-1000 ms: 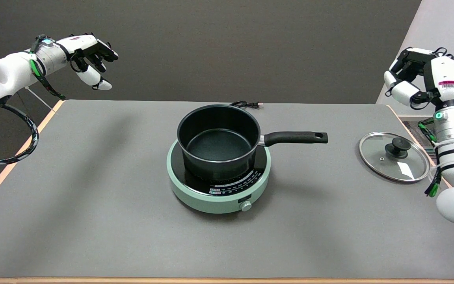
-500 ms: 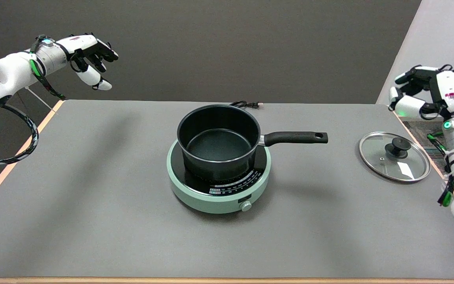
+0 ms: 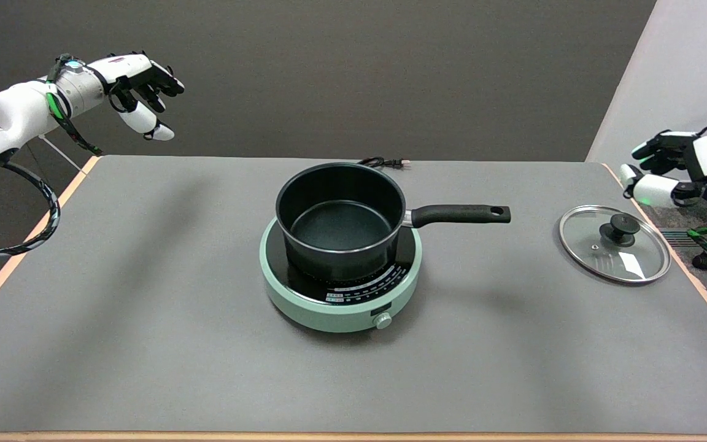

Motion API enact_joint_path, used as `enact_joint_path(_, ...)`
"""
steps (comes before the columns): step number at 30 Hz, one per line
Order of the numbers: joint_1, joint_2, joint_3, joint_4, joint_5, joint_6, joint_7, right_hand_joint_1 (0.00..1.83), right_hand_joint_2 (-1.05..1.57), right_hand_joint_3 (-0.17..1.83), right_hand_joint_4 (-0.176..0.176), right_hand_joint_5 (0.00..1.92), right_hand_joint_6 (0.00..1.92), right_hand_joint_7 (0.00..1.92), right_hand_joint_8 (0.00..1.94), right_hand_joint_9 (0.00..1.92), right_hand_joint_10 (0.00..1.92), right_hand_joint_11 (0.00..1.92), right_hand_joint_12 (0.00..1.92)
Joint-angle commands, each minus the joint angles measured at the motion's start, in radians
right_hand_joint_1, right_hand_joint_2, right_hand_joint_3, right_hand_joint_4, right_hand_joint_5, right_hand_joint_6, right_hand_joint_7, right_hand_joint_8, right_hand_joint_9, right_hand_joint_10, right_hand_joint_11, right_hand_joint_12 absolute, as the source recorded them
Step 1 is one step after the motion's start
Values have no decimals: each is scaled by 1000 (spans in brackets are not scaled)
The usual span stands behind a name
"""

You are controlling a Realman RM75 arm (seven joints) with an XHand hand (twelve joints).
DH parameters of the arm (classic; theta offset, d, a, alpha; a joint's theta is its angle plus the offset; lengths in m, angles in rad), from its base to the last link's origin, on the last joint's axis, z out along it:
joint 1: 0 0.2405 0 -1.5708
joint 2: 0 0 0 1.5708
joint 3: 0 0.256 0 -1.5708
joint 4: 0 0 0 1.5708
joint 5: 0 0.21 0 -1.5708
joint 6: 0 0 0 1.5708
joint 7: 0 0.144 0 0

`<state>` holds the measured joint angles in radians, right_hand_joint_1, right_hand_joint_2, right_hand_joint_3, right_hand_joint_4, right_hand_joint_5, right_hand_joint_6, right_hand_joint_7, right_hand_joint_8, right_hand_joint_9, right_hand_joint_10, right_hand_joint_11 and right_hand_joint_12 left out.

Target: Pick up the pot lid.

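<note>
The glass pot lid (image 3: 615, 244) with a black knob lies flat on the grey table (image 3: 145, 319) near its right edge. My right hand (image 3: 679, 169) hangs in the air just beyond the table's right edge, up and to the right of the lid, apart from it. Its fingers are spread and hold nothing. A black pot (image 3: 341, 218) with a long handle pointing right stands uncovered on a mint-green induction cooker (image 3: 340, 291) at the table's middle.
The idle left hand (image 3: 142, 80) hangs in the air at the upper left. A black power cord (image 3: 381, 162) lies behind the pot. The pot's handle (image 3: 461, 213) reaches toward the lid, with a gap of bare table between them.
My right hand has sunk lower and drifted right, toward the picture's edge, while staying open. The lid, pot and left hand have not moved.
</note>
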<state>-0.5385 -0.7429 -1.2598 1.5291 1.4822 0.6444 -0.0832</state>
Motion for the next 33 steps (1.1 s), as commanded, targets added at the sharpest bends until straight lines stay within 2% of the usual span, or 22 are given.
enact_joint_path(1,-79,-19,137,-26,-43,-151,-37,848,698,761,-26,740,649,907,462,795,744,266,1567)
enact_joint_path(5,-66,-11,140,-45,-66,-194,-37,870,664,823,-29,721,602,865,421,761,684,316,1516)
enact_joint_path(7,-58,-7,140,-60,-73,-211,-37,858,687,786,-30,726,573,863,392,758,659,336,1485)
enact_joint_path(19,-37,24,140,-93,-111,-300,-37,876,652,840,-19,713,569,844,379,739,642,388,1453)
enact_joint_path(33,-6,106,139,-158,-111,-448,-37,857,668,816,-3,713,511,825,334,735,602,423,1410)
